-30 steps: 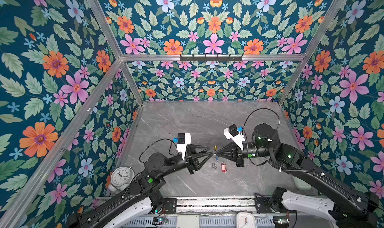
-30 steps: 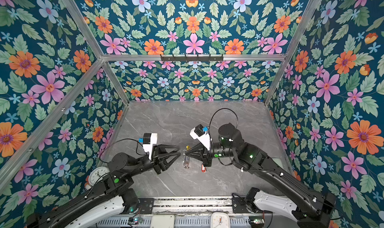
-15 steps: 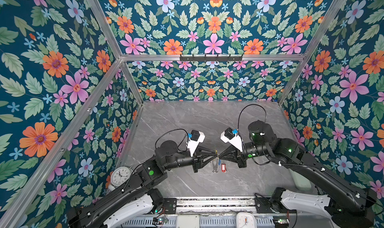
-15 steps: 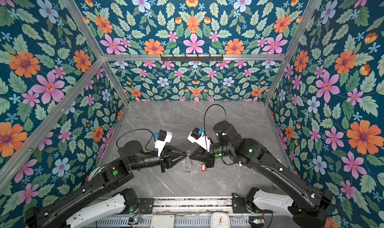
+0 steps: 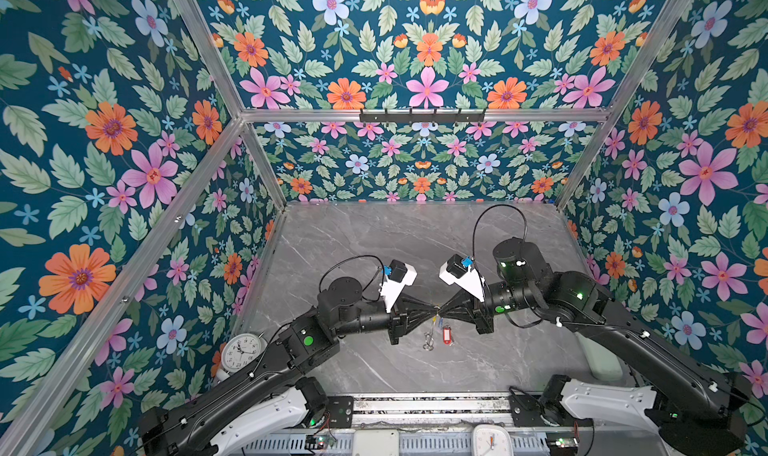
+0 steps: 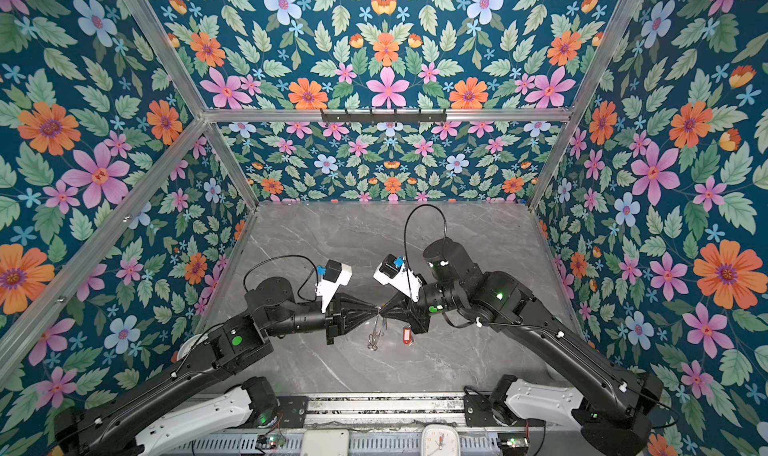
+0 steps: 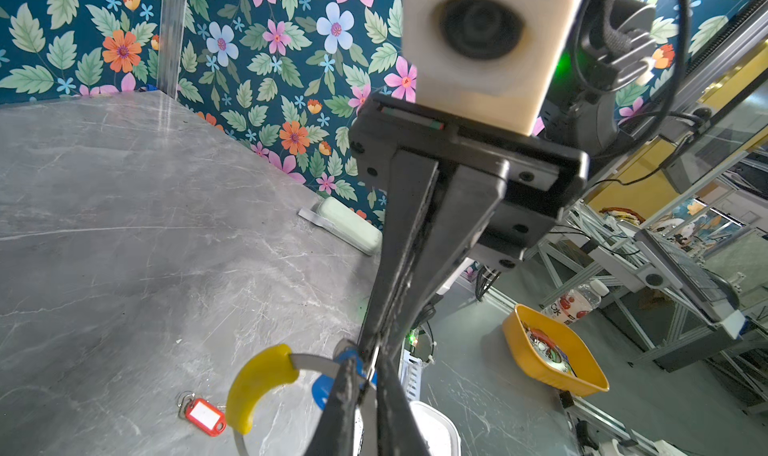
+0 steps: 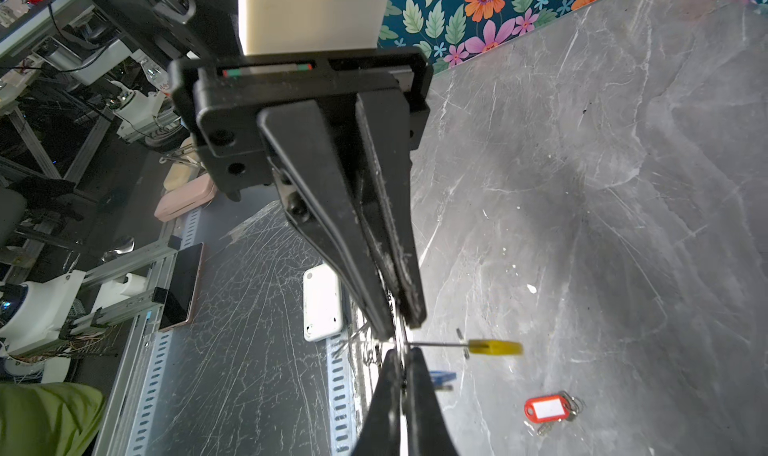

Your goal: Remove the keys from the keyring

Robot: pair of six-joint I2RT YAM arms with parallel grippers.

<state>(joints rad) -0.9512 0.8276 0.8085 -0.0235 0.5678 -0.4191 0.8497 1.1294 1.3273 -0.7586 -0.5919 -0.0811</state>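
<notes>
Both grippers meet tip to tip above the front middle of the table. The keyring, a thin wire hoop with a yellow sleeve [image 7: 257,383], hangs between them. My left gripper [image 7: 368,364] is closing on the wire next to the sleeve. My right gripper [image 8: 402,352] is shut on the same wire from the opposite side. The blue-tagged key [image 7: 324,387] hangs on the hoop just below the fingertips, its metal parts [image 5: 429,341] dangling well above the table. The red-tagged key [image 5: 447,335] lies flat on the table, apart from the hoop.
A round alarm clock [image 5: 243,350] stands at the front left corner. A pale green case [image 7: 345,223] lies by the right wall. A small white clock [image 5: 490,439] and a white device [image 5: 376,441] sit on the front rail. A yellow bin [image 7: 552,358] is off the table.
My left arm has swung right to meet the right gripper, and its jaws are closing onto the hoop's wire. The right gripper has kept its hold and shifted slightly right.
</notes>
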